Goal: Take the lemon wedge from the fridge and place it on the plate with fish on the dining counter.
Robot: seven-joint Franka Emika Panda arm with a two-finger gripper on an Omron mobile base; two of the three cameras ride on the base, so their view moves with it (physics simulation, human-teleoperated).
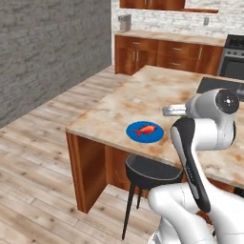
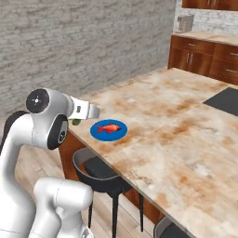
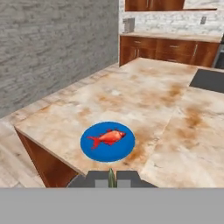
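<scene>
Gripper [image 3: 112, 178] jaws tight on lemon wedge [image 3: 111, 176], near plate with fish [image 3: 107, 141]; no readable writing.

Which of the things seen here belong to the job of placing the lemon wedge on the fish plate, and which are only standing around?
Belong to the job:
- lemon wedge, held between the gripper fingers
- plate with fish
- dining counter

Only standing around:
- stool under the counter edge
- dark cooktop set in the counter
- wall cabinets behind
</scene>
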